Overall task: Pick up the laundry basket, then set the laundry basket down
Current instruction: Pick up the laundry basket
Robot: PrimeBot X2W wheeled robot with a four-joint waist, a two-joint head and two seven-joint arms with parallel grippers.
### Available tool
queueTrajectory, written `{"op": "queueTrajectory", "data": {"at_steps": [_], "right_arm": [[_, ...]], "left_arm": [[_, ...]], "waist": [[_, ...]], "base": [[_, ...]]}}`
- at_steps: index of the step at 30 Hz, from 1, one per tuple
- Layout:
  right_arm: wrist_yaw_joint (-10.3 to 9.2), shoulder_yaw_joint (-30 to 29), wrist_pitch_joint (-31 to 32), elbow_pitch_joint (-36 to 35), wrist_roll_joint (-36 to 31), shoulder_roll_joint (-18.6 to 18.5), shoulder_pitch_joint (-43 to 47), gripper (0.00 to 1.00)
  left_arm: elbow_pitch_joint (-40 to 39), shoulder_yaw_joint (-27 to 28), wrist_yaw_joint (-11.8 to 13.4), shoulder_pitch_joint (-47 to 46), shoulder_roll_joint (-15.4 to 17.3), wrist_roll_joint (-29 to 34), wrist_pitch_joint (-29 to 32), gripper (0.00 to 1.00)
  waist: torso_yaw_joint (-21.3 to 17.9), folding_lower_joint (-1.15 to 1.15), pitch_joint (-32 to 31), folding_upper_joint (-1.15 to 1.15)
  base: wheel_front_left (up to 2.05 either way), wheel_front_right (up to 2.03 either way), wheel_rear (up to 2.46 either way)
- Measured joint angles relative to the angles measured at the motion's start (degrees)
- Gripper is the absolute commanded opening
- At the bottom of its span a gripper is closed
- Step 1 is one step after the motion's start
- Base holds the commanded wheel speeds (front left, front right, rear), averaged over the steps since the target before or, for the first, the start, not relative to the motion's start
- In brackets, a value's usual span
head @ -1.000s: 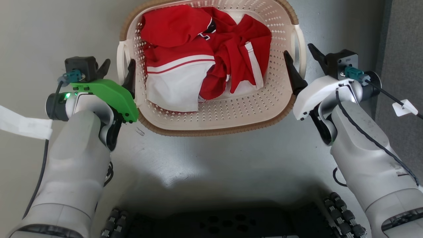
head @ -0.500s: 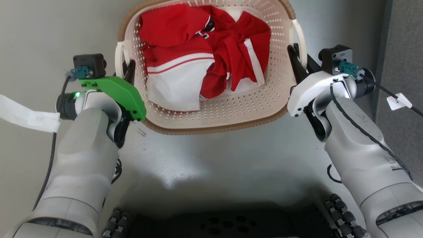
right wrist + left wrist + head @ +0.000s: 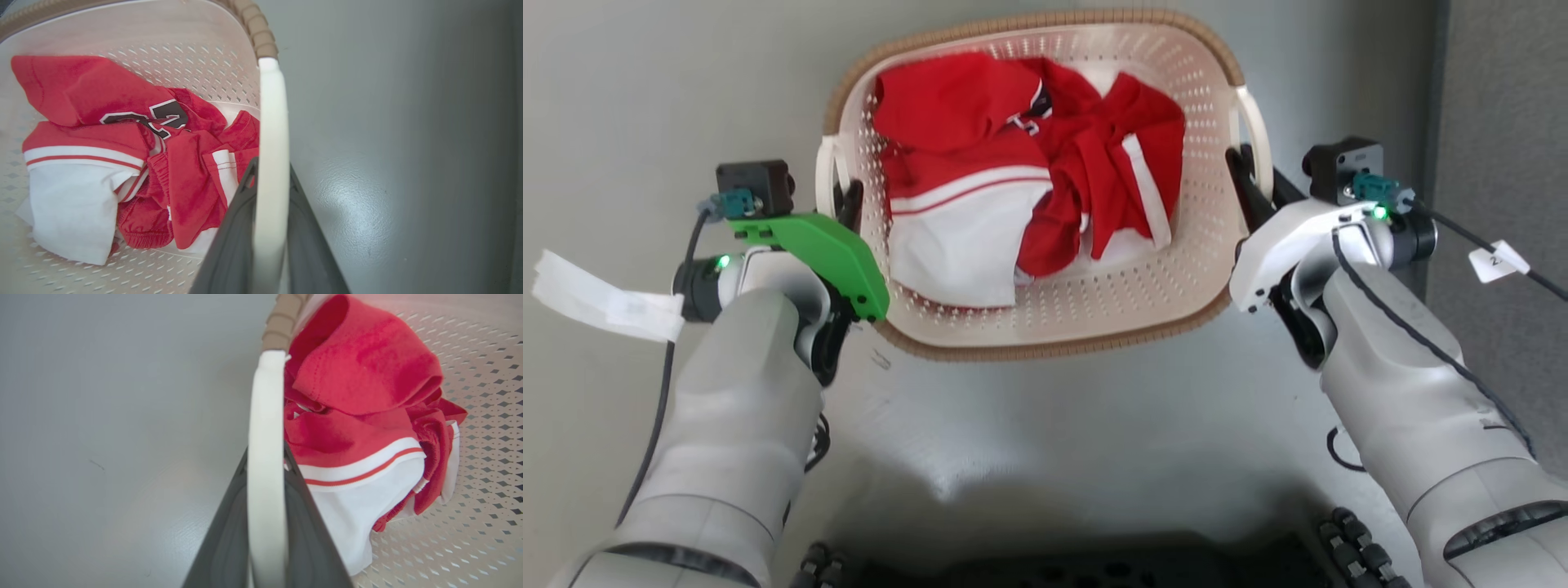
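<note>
Left gripper (image 3: 265,457) pinches the left loop handle (image 3: 265,408) between both fingers; the laundry basket (image 3: 1045,351), holding a red-and-white jersey (image 3: 1029,188), lies centred between the arms over grey floor (image 3: 1045,433); right gripper (image 3: 271,171) clamps the right loop handle (image 3: 273,114) likewise, presumably so the load lifts level

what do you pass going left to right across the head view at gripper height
white paper tag → left gripper → red and white clothes in the laundry basket → right gripper → small white cable tag
</note>
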Motion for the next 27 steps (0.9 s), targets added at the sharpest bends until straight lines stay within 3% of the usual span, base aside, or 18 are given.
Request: {"op": "queueTrajectory", "data": {"at_steps": [17,27], "right_arm": [[1.83,0.99,2.83,9.39,3.87,1.56,3.37,0.0],[2.16,1.46,4.98,11.54,5.69,1.72,5.37,0.0]], "left_arm": [[2.83,-1.44,-0.42,7.05,-0.74,-5.47,5.95,0.0],[2.38,-2.87,-0.44,10.16,-0.8,-8.17,9.1,0.0]], "waist": [[-0.81,0.0,-11.48,0.0],[-1.26,0.0,-17.88,0.0]], "base": [[0.0,0.0,0.0],[0.0,0.0,0.0]]}}
